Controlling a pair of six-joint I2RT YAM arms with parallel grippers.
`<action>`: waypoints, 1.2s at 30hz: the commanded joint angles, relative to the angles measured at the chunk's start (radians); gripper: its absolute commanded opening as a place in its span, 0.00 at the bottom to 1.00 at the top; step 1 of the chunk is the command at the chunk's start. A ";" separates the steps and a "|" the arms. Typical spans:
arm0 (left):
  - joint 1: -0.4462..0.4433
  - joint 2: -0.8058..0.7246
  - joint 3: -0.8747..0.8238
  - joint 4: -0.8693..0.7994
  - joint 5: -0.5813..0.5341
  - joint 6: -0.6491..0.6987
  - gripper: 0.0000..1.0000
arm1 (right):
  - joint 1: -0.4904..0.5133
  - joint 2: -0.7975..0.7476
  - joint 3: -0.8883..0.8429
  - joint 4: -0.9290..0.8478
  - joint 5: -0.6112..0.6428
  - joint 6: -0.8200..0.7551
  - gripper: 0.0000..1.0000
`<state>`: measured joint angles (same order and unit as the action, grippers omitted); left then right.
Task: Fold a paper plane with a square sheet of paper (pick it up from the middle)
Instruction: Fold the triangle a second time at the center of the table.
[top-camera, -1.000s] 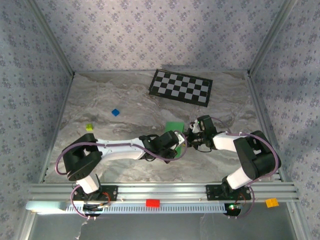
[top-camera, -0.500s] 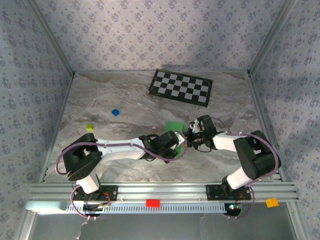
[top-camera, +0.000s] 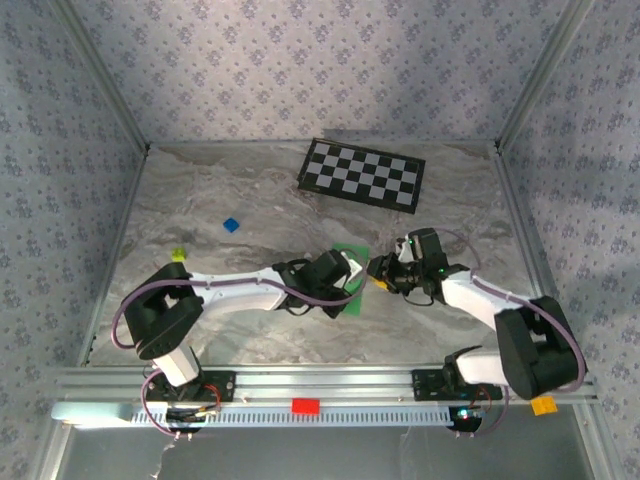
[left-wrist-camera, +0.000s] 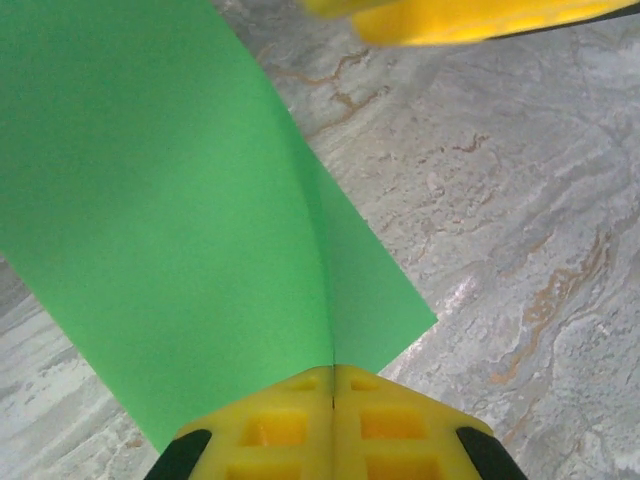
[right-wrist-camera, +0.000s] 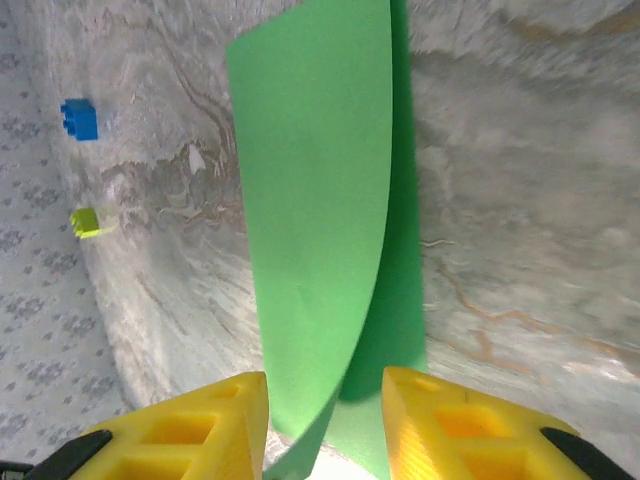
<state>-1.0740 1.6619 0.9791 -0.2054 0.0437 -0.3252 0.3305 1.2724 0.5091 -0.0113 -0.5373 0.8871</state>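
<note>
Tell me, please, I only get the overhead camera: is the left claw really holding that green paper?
Observer: Yes. On the left wrist camera the left gripper is pinched shut on the edge of the green paper.
Operator: And the right one?
Observer: On its wrist camera the right gripper stands open, the paper curving up between its fingers.
Operator: Is the paper flat?
Observer: No, a crease runs up from the left pinch.

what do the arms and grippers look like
White links with black joints on the left arm and right arm, a thin purplish cable looping along each. The left gripper and right gripper are blocky yellow with square recesses, on black mounts.
</note>
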 joint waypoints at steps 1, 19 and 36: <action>0.005 -0.013 0.039 0.023 0.071 -0.076 0.00 | -0.011 -0.067 -0.016 -0.152 0.078 -0.049 0.36; 0.026 -0.022 0.060 0.100 0.084 -0.392 0.00 | -0.013 -0.234 -0.089 -0.198 0.033 -0.078 0.10; 0.032 -0.068 -0.008 0.041 -0.018 -0.410 0.00 | 0.207 -0.024 -0.083 0.065 0.033 0.054 0.06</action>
<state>-1.0470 1.6131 0.9768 -0.1383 0.0505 -0.7456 0.5041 1.2110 0.4297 -0.0216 -0.5320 0.8921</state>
